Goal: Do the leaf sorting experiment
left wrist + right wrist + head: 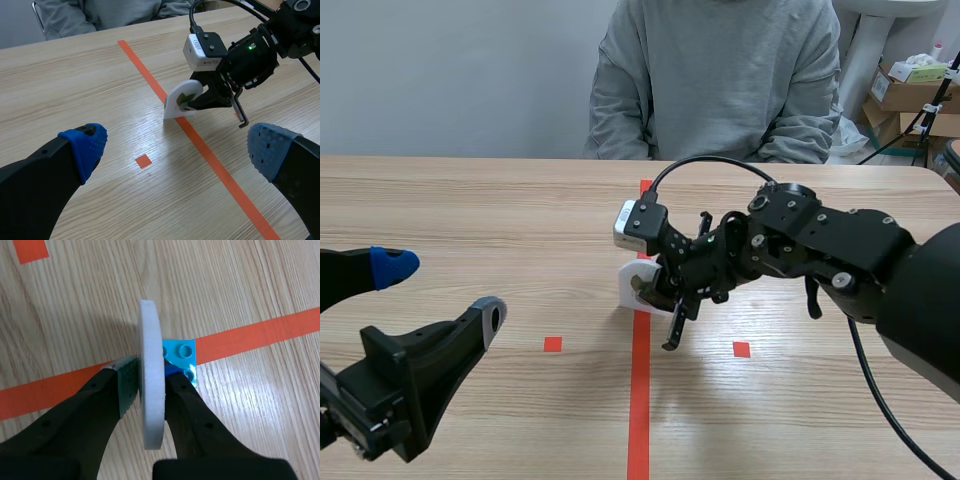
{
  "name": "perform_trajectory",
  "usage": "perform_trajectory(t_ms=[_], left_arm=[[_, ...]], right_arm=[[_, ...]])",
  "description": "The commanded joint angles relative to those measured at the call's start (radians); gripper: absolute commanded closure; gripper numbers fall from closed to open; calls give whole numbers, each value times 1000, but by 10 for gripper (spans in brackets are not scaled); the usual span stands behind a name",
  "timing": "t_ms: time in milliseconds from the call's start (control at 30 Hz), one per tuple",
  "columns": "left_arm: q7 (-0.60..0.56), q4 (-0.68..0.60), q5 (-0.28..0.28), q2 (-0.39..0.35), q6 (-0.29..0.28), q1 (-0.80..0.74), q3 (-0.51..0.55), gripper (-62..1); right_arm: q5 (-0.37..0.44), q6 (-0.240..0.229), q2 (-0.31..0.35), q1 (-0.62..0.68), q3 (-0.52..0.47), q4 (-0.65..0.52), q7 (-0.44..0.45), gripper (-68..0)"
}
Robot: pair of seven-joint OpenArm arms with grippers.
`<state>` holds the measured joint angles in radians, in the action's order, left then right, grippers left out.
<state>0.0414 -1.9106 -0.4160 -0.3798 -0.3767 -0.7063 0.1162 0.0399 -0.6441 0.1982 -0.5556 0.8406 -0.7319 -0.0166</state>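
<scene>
Between the right hand's (149, 377) clenched fingers (107, 400), a white disc (150, 335) on edge.

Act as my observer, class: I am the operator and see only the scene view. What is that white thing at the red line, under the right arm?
Observer: A thin white disc, standing on edge, with the right arm's jaws shut on it, one pad on each face.
Operator: Is anything on its face?
Observer: The left wrist view shows a green shape there. I cannot tell whether it is a leaf.
Operator: Is anything hidden behind it?
Observer: Yes, a small blue studded brick is fixed to the disc's back.
</scene>
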Motion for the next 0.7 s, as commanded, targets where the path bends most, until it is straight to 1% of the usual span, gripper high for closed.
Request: perform_trajectory(t_ms=[0,67,100,167,267,367,500,667], left_arm=[[-13,-3,-6,2,-3,-6,3,-600],[-13,-3,-6,2,-3,-6,3,-600],[-13,-3,-6,2,-3,-6,3,-600],[-13,-3,-6,2,-3,-6,3,-600],[-13,-3,-6,2,-3,-6,3,-600],[-14,-3,-6,2,-3,-5,3,-600],[-14,-3,-6,2,-3,-5,3,-600],[-14,-3,-6,2,-3,-5,3,-600]], right_arm=[[30,1,33,-26,-27,-32,-13,-32],[87,2,52,-25,-48,-58,-45,-32],[114,15,64,-23,-61,-72,-57,-32],[173,55,92,-17,-95,-108,-97,-32],[251,122,140,8,-171,-183,-174,-32],[329,170,186,50,-264,-259,-240,-32],[381,232,218,114,-396,-311,-327,-33],[398,289,231,198,-575,-328,-422,-33]])
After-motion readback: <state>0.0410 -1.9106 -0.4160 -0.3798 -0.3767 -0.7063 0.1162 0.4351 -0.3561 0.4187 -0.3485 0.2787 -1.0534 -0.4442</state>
